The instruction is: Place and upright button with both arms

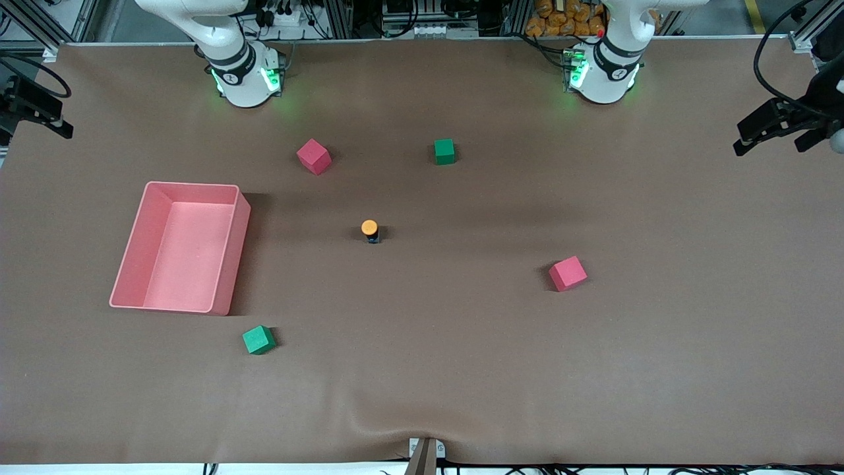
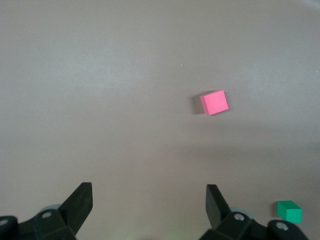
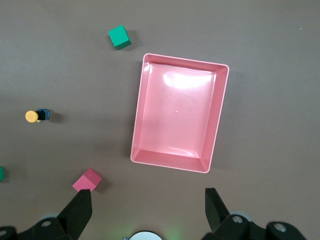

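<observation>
Up close, no brand, label or lettering can be read on anything. Both arms wait high over the brown tabletop (image 1: 461,369). The left gripper (image 2: 149,200) hangs with its jaws wide apart, holding nothing, over bare cloth near a red cube (image 2: 214,102) and a green cube (image 2: 289,211). The right gripper (image 3: 149,202) is likewise spread and empty, above the pink tray (image 3: 137,125). The button (image 1: 370,231) stands orange cap up at mid-tabletop, apart from every cube, between the tray and the red cube toward the left arm's end.
</observation>
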Robot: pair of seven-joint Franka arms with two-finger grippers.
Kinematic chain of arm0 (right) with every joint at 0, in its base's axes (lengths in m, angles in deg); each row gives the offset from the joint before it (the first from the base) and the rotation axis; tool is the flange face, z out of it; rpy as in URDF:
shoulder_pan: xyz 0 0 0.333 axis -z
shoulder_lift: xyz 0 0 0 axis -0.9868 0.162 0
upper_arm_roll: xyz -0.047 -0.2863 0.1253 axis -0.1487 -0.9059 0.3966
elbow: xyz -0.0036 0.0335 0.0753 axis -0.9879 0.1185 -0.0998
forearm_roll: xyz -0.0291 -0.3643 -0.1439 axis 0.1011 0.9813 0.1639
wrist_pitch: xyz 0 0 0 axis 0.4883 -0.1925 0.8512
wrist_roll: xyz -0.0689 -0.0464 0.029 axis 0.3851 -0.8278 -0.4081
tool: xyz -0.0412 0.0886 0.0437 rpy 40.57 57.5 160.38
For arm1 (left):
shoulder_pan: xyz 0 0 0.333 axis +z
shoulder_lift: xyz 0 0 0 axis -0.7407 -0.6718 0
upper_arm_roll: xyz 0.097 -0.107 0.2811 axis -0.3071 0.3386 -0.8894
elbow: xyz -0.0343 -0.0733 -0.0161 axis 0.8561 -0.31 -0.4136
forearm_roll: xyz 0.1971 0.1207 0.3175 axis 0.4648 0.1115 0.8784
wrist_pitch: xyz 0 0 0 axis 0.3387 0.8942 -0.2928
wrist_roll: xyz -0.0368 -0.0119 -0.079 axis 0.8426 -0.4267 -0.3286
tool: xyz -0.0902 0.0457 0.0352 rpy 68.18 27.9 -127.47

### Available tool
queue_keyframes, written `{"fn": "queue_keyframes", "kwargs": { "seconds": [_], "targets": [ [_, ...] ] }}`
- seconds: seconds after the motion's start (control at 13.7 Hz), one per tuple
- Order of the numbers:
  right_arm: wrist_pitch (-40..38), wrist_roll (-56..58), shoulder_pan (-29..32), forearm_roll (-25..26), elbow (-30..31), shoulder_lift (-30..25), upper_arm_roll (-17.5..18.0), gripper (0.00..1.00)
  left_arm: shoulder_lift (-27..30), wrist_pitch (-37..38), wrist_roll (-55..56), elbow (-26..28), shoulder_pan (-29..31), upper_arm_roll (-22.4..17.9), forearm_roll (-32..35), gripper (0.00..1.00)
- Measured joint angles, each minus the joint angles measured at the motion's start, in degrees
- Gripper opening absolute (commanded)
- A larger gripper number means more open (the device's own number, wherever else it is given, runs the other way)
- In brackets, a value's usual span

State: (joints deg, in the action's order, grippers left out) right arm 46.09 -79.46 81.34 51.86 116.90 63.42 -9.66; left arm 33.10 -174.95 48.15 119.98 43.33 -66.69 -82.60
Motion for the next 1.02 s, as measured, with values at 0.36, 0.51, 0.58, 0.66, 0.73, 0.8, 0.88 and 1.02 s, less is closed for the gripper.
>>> {"fn": "queue_keyframes", "kwargs": {
  "seconds": [0.36,0.51,0.58,0.66,0.73,0.8,0.88,1.02],
  "targets": [
    [0.0,0.0,0.0,0.0,0.0,0.0,0.0,1.0,-0.3,0.0,-0.1,0.0,1.5,0.3,0.1,1.0],
    [-0.1,0.0,0.0,0.0,0.0,0.0,0.0,1.0,-0.3,0.5,-0.1,-0.3,1.5,0.4,0.1,1.0],
    [-0.1,0.0,0.0,0.0,0.0,0.0,0.0,1.0,-0.3,0.7,-0.1,-0.5,1.5,0.4,0.1,1.0],
    [-0.1,0.0,0.0,0.0,0.0,0.0,0.0,1.0,-0.3,0.9,-0.1,-0.6,1.5,0.5,0.1,1.0],
    [-0.1,0.0,0.0,0.0,0.0,0.0,0.0,1.0,-0.3,1.1,-0.1,-0.7,1.5,0.8,0.1,1.0],
    [-0.1,0.0,0.0,0.0,0.0,0.0,0.0,1.0,-0.3,1.3,-0.1,-0.8,1.5,1.2,0.1,1.0],
    [-0.1,0.0,0.0,0.0,0.0,0.0,0.0,1.0,-0.3,1.5,-0.1,-0.8,1.5,1.7,0.1,1.0],
    [-0.1,0.0,0.0,0.0,0.0,0.0,0.0,1.0,-0.3,2.0,-0.1,-0.8,1.5,2.1,0.1,1.0]
  ]
}}
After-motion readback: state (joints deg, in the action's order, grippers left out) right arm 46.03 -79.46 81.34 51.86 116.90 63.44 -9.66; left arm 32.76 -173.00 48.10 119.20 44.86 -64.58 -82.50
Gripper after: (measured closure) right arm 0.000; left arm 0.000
